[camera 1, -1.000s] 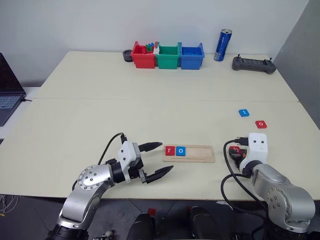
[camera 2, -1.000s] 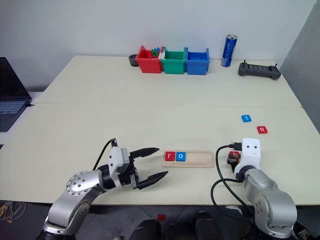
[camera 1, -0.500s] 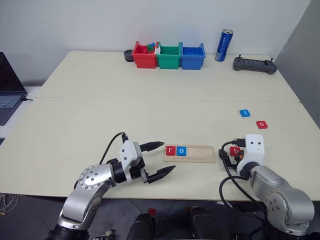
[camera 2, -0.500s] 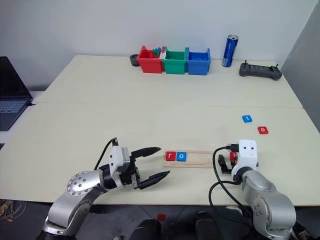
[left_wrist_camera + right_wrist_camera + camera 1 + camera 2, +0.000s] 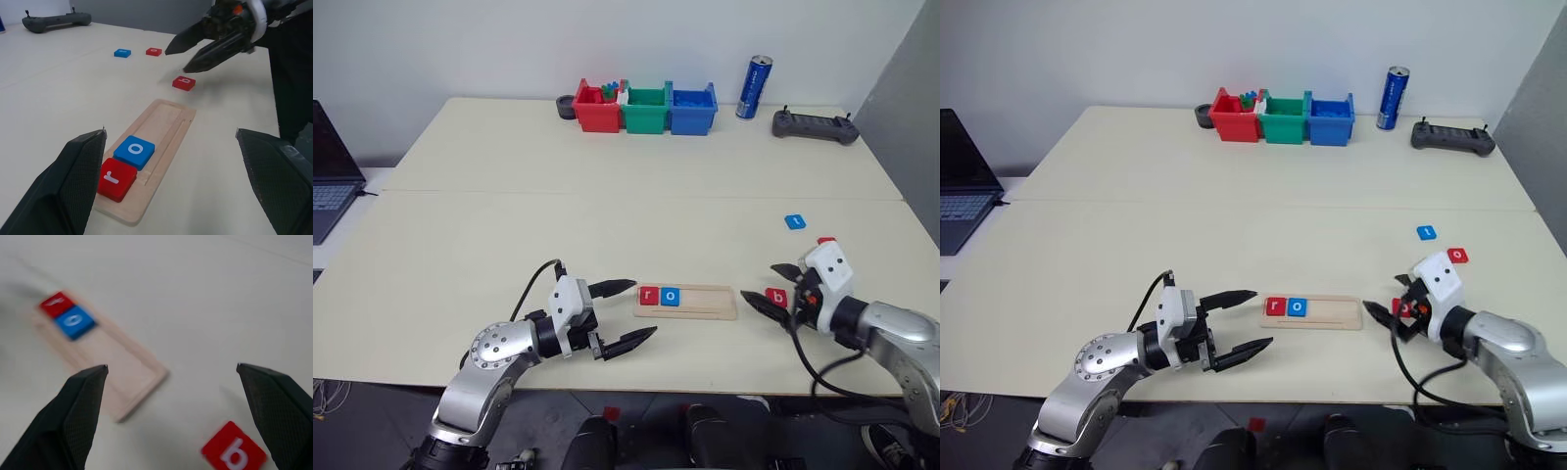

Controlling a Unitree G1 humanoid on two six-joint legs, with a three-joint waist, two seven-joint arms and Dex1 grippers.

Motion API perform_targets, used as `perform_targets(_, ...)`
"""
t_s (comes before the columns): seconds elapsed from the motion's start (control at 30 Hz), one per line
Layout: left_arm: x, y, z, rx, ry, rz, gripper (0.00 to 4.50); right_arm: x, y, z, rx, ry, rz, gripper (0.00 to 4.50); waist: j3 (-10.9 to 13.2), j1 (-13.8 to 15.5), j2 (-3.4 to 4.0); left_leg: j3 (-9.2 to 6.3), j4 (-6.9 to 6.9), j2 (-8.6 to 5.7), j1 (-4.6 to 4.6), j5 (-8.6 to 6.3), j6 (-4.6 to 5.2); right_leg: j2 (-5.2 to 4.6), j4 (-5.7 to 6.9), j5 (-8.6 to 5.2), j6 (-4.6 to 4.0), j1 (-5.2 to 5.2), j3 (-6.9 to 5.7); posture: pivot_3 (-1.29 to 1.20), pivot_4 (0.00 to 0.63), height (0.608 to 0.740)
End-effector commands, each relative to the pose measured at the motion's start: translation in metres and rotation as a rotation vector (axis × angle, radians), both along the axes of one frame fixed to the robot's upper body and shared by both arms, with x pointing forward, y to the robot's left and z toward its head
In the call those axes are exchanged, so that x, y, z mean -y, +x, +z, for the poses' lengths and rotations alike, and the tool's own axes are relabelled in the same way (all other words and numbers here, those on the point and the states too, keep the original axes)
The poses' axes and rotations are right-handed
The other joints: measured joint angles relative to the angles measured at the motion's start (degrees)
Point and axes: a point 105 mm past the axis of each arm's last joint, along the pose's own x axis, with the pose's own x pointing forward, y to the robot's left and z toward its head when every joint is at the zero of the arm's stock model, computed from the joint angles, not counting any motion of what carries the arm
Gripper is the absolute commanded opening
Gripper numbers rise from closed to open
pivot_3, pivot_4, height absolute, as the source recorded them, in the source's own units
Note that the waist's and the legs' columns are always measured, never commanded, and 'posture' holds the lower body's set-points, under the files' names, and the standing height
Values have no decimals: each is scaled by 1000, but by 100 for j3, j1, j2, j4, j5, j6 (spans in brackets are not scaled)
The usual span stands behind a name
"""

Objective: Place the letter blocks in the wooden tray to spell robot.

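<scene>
The wooden tray lies near the table's front edge, with a red r block and a blue o block at its left end. A red b block lies flat on the table just right of the tray. My right gripper hovers over it, open and empty, pointing left toward the tray. Farther back right lie a blue block and a red block, the latter partly hidden behind my right wrist. My left gripper is open and empty just left of the tray.
Red, green and blue plastic bins stand at the table's back, with a blue can and a black controller to their right. A laptop sits off the left edge.
My right gripper has opened, leaving the red b block on the table. It has lifted and turned from pointing down to pointing left. The left gripper has stayed put.
</scene>
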Motion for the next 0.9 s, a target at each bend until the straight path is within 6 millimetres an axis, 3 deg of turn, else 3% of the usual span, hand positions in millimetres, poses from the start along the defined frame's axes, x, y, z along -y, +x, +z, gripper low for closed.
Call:
perform_targets(0.03,3,0,7,43,-7,-18,4500,11,-1,-1,57,-80,166,4478,1,1,-1,4,1,-1,1,0,0,-2,0,2,1,0,2,0,150,740)
perform_targets(0.2,6,-1,7,46,-9,-26,4500,28,12,-19,53,-172,269,4478,2,-10,-2,6,1,2,6,0,0,1,4,8,-10,0,4,0,150,740)
perform_targets(0.57,7,-1,11,57,-5,-31,4500,43,31,-45,7,-235,341,4478,2,6,-3,5,4,-2,6,0,0,-4,5,18,-27,0,4,0,150,740)
perform_targets(0.9,7,-1,13,55,-1,-34,4500,51,41,-50,-29,-228,317,4478,2,3,-2,1,7,-2,17,0,-1,-4,7,19,-27,14,3,0,150,740)
